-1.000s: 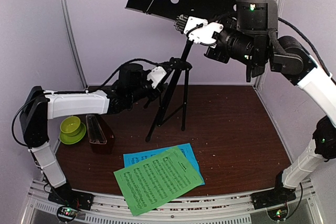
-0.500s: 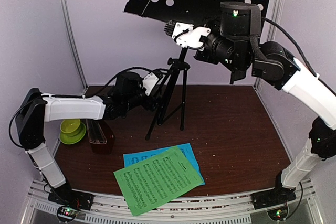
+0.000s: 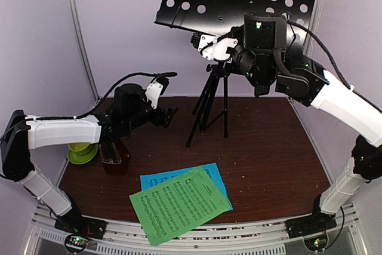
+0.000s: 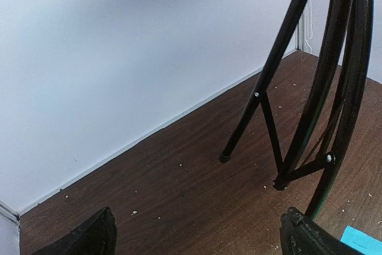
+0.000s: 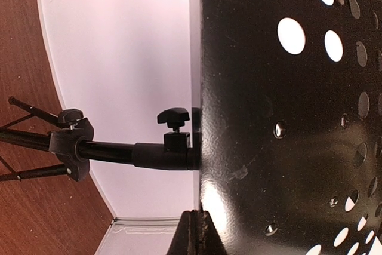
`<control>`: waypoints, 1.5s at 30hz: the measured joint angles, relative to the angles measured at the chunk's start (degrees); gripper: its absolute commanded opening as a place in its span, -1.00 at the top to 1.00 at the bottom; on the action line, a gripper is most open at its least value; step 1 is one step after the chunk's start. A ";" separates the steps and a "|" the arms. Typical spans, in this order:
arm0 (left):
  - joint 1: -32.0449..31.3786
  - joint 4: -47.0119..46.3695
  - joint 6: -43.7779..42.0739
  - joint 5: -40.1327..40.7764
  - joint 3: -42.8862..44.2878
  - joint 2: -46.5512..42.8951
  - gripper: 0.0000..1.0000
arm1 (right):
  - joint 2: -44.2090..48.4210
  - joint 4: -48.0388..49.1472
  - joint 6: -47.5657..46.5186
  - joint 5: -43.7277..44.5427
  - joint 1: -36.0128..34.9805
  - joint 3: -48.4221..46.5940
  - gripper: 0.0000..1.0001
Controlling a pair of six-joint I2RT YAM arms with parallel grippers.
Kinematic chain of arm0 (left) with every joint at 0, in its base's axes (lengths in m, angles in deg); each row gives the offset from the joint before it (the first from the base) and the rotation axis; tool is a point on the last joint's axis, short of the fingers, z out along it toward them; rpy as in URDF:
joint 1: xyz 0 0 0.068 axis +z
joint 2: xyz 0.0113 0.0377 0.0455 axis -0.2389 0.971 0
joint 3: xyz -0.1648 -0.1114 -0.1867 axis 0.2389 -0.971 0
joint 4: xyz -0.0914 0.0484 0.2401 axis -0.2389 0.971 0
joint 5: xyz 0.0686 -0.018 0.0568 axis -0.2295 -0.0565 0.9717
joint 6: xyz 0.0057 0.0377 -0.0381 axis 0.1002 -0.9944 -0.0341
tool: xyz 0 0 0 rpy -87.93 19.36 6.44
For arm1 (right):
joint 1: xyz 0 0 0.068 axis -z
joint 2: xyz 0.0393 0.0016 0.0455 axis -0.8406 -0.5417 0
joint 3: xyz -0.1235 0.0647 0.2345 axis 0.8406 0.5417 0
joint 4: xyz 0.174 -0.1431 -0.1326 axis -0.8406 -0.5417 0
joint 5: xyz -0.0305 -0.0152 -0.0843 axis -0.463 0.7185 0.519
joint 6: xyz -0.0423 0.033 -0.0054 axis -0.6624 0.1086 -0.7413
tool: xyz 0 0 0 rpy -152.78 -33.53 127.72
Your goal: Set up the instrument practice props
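Green sheet (image 3: 179, 204) up front, overlapping blue sheet (image 3: 210, 174), both flat, ready for loading. Metronome (image 3: 116, 159) parked left. Left gripper (image 3: 167, 116) spread wide, gripping nothing. Far back, music stand (image 3: 239, 1) upright, steadied by right gripper (image 3: 202, 40) pinched tight on its desk lip.

Overhead and wrists, sharing stand (image 3: 227, 16)

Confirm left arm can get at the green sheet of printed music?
Likely yes: left gripper is open and empty, and the green printed music sheet lies uppermost on the blue printed sheet, nothing covering it.
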 measured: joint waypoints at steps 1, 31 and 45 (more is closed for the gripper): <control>0.00 0.02 0.44 0.13 -0.74 -0.81 -0.96 | 0.00 -0.02 -0.09 0.02 0.11 0.55 1.00; 0.00 3.39 6.86 3.58 -9.88 -9.07 -0.96 | -0.37 0.94 -0.96 -0.33 -0.15 3.34 0.44; 0.00 3.39 6.82 3.56 -9.88 -9.07 -0.96 | -0.28 2.12 -0.61 0.28 -1.64 3.56 -0.15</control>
